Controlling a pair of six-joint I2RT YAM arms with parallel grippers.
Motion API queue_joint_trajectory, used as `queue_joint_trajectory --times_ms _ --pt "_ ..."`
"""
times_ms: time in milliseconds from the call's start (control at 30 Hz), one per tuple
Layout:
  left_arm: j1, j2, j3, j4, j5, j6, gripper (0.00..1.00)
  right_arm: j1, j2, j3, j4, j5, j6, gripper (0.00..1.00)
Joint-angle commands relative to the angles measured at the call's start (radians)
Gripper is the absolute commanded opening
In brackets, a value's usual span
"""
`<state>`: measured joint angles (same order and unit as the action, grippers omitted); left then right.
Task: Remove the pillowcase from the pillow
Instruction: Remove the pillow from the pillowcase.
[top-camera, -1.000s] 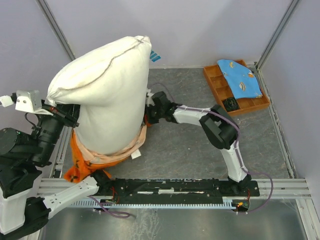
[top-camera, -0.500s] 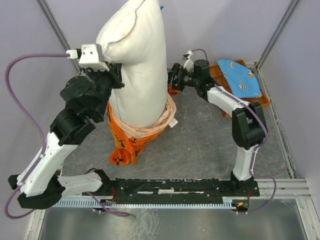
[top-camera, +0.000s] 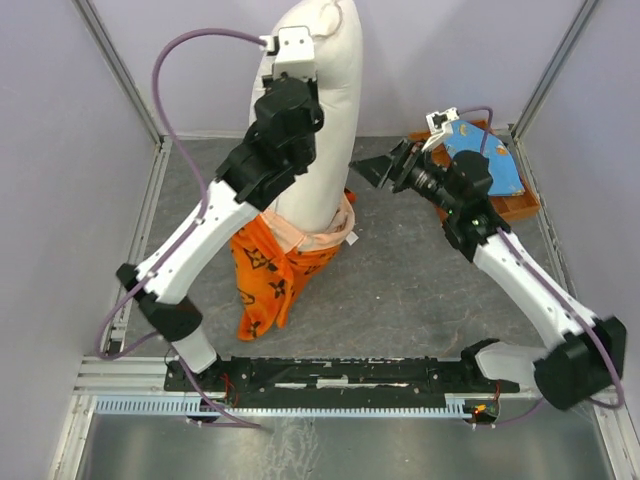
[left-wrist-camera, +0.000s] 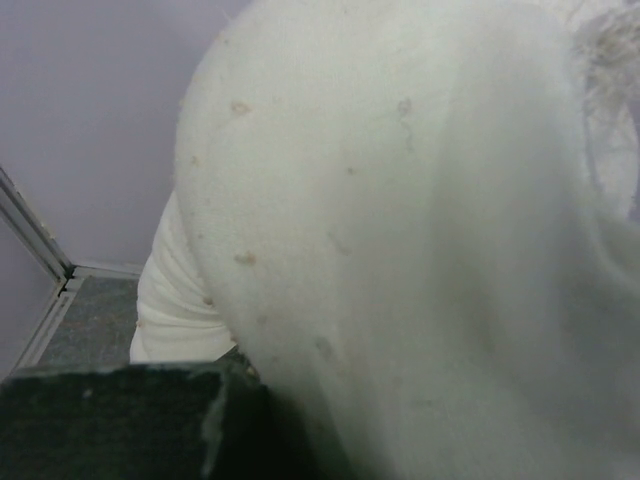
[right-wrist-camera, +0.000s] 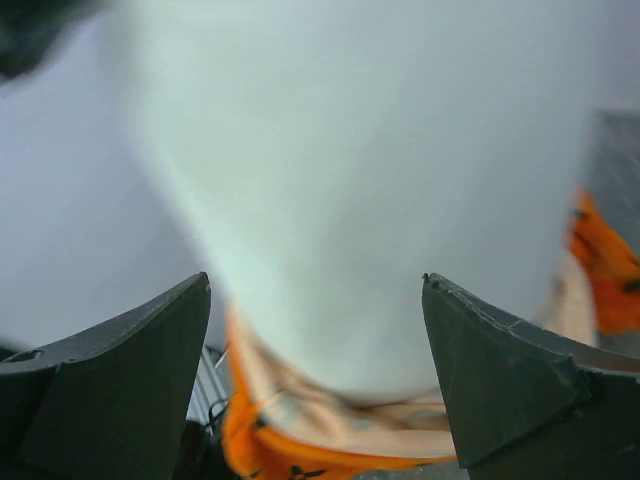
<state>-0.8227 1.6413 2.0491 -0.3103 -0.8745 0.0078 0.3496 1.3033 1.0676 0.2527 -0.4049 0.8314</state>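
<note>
Orange pillowcase (top-camera: 268, 275), its black monogram motifs too small to read, hangs bunched around the foot of the upright white pillow (top-camera: 325, 150). The left gripper (top-camera: 300, 60) clamps the pillow's top at 12 o'clock. The right gripper (top-camera: 372, 172), fingers wide apart, hovers just beside its 3 o'clock side.

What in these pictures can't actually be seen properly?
Top view: the pillow's upper end is cut off by the frame edge.
Top view: its lower end is hidden inside the orange pillowcase.
Left wrist view: the pillow covers where the left gripper's fingers pinch it.
Right wrist view: the pillow is blurred.
Top view: the blue cloth hides the tray's contents.
</note>
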Motion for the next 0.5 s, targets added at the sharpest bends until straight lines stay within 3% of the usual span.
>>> queue_joint_trajectory --times_ms 0,200,467 --pt "0.008 0.108 0.249 0.051 -0.107 0.066 0.03 0.160 -0.108 -0.015 -0.083 0.006 -0.324 0.87" --pt "0.026 0.172 0.341 -0.050 -0.100 0.010 0.03 0.344 -0.059 0.010 -0.106 -0.150 -0.452 0.64" --pt "0.051 0.129 0.279 -0.139 -0.024 -0.117 0.03 0.548 0.106 0.088 0.037 0.004 -0.525 0.47"
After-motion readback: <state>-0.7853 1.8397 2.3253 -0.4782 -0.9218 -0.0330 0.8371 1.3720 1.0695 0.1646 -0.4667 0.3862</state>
